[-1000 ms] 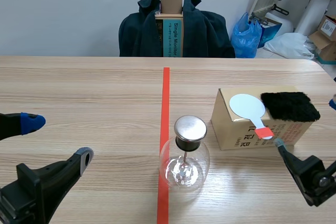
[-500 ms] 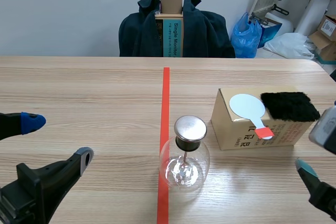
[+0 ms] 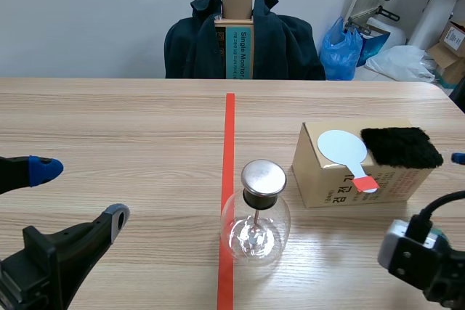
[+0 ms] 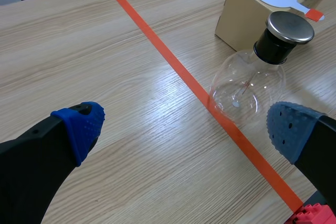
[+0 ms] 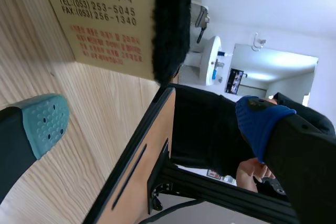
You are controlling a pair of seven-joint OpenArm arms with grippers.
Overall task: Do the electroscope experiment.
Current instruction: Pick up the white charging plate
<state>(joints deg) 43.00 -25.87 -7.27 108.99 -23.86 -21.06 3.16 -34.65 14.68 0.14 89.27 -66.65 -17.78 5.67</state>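
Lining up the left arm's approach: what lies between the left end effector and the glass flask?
Only bare table and the orange-red tape line, seen in the left wrist view. The glass flask stands ahead of the open left end effector.

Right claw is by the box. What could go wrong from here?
The right claw sits open beside the cardboard box; it could shove the box and spill the white paddle and black fur. The glass flask stands close to the box, so a shoved box may tip it.
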